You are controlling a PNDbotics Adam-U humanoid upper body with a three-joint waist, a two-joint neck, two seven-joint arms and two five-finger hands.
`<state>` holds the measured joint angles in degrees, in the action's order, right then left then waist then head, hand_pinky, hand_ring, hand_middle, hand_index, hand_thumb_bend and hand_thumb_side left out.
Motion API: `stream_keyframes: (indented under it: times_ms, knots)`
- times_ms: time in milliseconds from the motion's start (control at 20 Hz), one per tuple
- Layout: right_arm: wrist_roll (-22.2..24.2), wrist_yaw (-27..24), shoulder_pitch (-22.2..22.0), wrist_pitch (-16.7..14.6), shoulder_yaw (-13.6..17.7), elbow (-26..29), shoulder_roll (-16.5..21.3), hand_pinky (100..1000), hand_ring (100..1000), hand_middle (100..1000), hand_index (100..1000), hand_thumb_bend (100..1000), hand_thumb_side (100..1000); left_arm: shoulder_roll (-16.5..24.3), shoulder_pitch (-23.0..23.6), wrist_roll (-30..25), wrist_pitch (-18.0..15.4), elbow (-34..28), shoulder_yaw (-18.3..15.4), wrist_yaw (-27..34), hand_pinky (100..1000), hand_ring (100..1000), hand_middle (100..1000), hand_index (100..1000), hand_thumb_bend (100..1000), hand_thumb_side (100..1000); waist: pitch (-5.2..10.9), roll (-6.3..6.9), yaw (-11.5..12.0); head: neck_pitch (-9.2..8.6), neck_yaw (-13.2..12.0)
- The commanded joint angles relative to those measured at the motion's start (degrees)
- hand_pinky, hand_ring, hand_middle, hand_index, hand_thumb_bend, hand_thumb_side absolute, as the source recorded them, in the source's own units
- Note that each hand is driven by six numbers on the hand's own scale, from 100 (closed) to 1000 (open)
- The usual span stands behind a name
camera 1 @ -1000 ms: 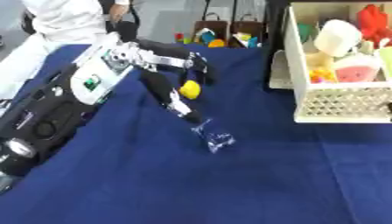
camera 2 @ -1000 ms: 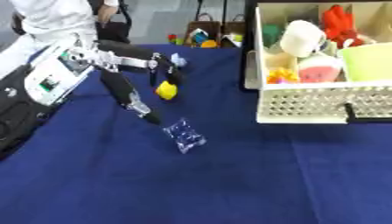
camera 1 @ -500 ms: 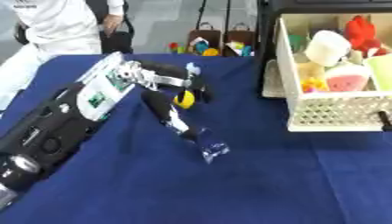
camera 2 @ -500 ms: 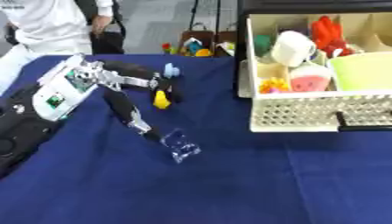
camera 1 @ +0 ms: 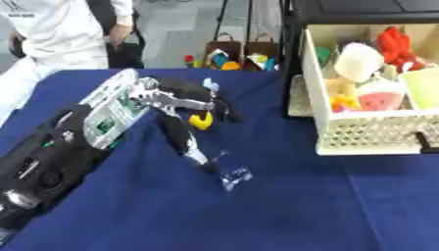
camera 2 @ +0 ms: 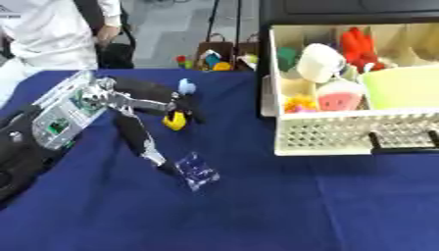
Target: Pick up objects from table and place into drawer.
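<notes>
Still picking: left hand [camera 1: 184, 115] spread wide over clear packet, holding nothing; next, close on it, carry to drawer [camera 1: 377, 139].

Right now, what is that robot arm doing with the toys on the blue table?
The robot's left hand is stretched out over the blue table. Its fingers reach down to a small clear packet, and a yellow toy sits right beside the hand. The white drawer on the right is open and already holds several toys. The right hand is out of view.
</notes>
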<state>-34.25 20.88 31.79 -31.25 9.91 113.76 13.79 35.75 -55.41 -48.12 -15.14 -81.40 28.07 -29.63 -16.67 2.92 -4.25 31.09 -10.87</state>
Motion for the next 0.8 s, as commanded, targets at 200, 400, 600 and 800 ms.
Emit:
stream_keyframes:
  times_ms: [200,400,600,800]
  knots:
    - [-0.66,-0.66,0.9,-0.33,0.19,0.83,0.32,723,769,683,797,100,1000,1.58,-0.24,-3.84,-6.88,0.79,1.01,-3.89,706,846,853,958,617,590,0.83,-0.12,0.01,-0.9,0.1]
    - [-0.74,-0.66,1.05,-0.35,0.21,0.83,0.29,723,769,683,797,100,1000,1.28,0.12,-3.84,-7.86,1.81,0.53,-4.84,694,838,847,952,610,584,0.64,-0.23,-0.05,-1.1,0.12]
    - [-0.72,-0.69,1.13,-0.34,0.16,0.83,0.22,723,770,682,796,100,1000,0.89,-0.13,-3.29,-8.76,1.39,-0.45,-6.25,698,839,879,972,596,582,0.38,-0.28,0.03,-1.17,0.18]
    - [-0.64,-0.74,1.24,-0.32,0.1,0.83,0.17,723,770,682,796,100,1000,0.6,-0.22,-0.25,-10.69,0.57,-0.69,-8.71,709,840,883,978,593,578,0.1,-0.29,-0.02,-1.31,0.25]
